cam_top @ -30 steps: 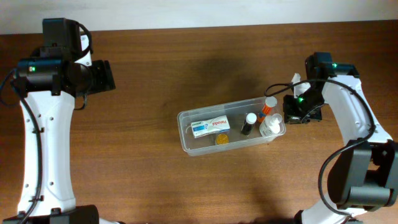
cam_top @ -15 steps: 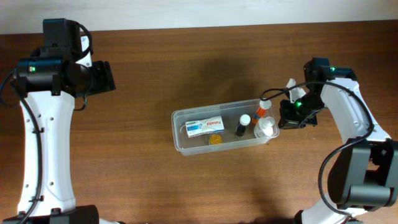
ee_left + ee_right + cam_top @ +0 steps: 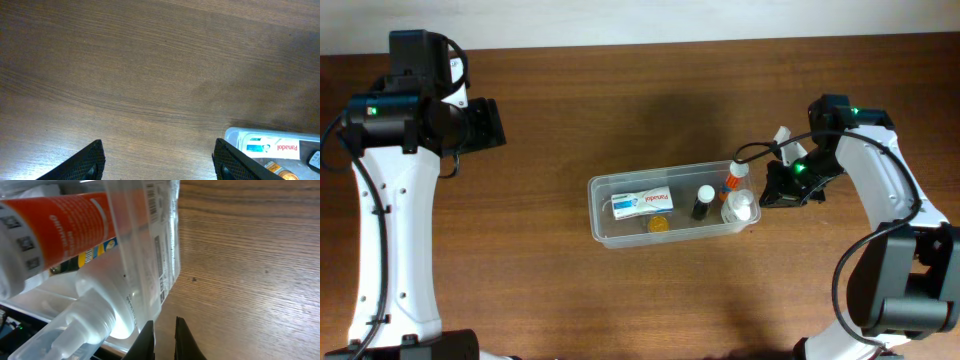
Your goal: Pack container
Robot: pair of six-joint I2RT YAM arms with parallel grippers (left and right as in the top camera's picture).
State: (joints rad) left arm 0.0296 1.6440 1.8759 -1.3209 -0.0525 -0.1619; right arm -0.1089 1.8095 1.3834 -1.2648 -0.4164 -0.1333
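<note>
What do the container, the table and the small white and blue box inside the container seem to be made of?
Container: probably clear, glossy plastic; its contents show through the walls. Table: brown wood or wood veneer, matte, with visible grain. Box: likely printed cardboard, with flat faces and straight edges.

My left arm (image 3: pixel 392 230) reaches up the left side of the surface, wrist bent inward. My left tool (image 3: pixel 159 162) hangs with its fingers (image 3: pixel 87 161) spread wide. My right arm (image 3: pixel 888 185) bends in from the right edge, forearm angled toward the middle. My right tool (image 3: pixel 164 336) sits low, its fingers drawn to a narrow slit. Whether they pinch anything I cannot tell.
</note>
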